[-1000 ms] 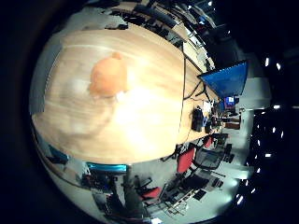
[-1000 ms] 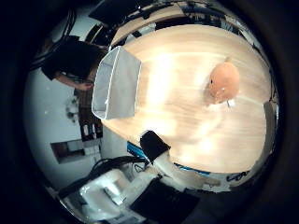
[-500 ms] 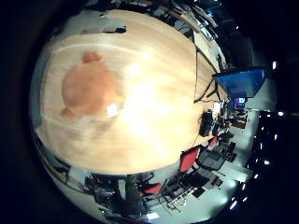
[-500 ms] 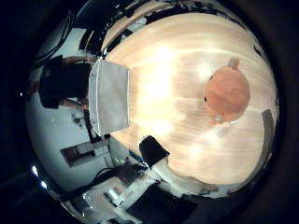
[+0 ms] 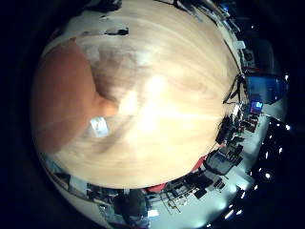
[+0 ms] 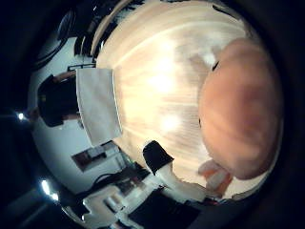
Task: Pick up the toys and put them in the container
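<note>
An orange plush toy is seen lying on the wooden desk, rounded and soft-looking, with a small white tag attached at one side. Much of both palm views is filled by it. A white, open-topped container is set at the desk's edge, well apart from the toy.

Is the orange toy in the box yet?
No. The orange toy lies on the wooden table, apart from the white container at the table's edge.
</note>
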Available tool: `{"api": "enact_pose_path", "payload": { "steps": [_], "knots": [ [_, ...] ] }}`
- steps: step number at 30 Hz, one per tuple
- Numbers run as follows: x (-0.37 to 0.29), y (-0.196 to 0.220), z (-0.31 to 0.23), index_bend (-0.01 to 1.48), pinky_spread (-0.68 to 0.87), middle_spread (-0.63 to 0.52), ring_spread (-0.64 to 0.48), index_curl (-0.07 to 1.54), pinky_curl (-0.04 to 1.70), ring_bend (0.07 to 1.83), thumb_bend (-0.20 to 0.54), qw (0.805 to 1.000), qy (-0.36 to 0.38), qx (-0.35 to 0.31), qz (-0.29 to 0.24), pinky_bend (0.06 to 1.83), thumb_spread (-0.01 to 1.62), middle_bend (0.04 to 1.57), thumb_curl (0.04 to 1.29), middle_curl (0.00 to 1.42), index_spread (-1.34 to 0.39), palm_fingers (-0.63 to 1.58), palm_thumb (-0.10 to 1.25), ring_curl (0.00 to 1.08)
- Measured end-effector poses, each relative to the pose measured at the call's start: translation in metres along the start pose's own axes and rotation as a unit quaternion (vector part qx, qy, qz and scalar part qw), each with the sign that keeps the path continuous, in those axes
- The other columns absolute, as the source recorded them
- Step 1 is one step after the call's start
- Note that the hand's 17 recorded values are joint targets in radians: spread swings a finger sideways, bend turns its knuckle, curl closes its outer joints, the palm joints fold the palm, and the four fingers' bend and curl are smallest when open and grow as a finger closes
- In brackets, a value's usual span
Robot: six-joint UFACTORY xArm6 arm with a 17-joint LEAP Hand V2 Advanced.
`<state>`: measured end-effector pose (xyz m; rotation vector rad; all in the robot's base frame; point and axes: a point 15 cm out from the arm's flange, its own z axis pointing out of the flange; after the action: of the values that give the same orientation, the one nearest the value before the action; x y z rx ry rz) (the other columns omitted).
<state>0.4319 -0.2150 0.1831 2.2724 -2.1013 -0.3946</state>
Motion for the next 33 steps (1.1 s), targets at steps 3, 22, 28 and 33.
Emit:
{"api": "enact_pose_path", "payload": {
  "steps": [3,22,28,33],
  "knots": [
    [0.003,0.001,0.008,0.15,0.3,-0.11,-0.09,0.27,0.1,0.6,-0.026,1.0,-0.004,-0.007,0.003,0.91,0.93,0.24,0.3,0.36,-0.43,0.23,0.25,0.22],
    [0.022,0.004,0.022,0.44,-0.31,-0.39,-0.29,0.27,0.34,1.23,0.05,0.999,-0.017,-0.004,0.029,1.4,1.07,0.77,0.33,0.62,-0.5,1.31,0.67,0.48],
    [0.034,0.009,0.021,0.78,-0.28,-0.33,-0.25,0.43,0.35,1.29,0.002,0.999,-0.016,0.004,0.041,1.34,1.1,0.97,0.32,0.7,-0.44,1.38,0.69,0.51],
    [0.034,0.01,0.013,0.96,-0.27,-0.28,-0.22,0.53,0.38,1.34,0.002,0.999,-0.018,0.002,0.04,1.36,1.17,1.1,0.33,0.73,-0.37,1.33,0.75,0.53]
  ]
}}
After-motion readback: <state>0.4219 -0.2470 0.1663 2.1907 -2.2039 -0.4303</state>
